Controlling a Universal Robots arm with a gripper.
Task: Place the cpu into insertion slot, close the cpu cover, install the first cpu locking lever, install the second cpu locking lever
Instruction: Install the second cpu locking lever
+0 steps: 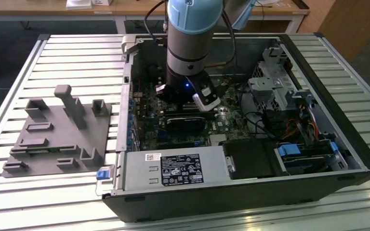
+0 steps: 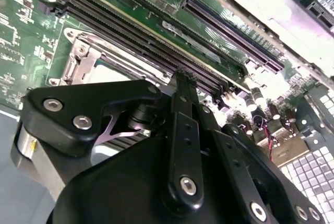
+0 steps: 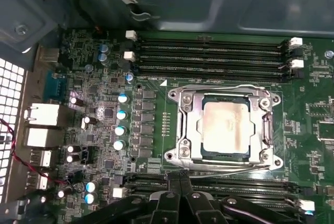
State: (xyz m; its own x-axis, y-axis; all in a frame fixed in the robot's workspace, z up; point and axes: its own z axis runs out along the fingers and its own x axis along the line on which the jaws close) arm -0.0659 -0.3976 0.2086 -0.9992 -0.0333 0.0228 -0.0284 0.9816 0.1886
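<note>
I see the cpu [image 3: 225, 129] seated in the insertion slot [image 3: 195, 151], its pale face showing through the window of the cpu cover [image 3: 188, 130], which lies flat over it, so I judge the chip placed and the cover down. Thin locking levers [image 3: 229, 167] run along the cover's edges; whether they are latched I cannot make out. My gripper [image 3: 179, 178] hangs just beside the cover's edge near the memory slots [image 3: 209, 51], fingers [image 2: 183, 85] pressed together, holding nothing. In the exterior view the arm [image 1: 188, 57] hides the socket.
</note>
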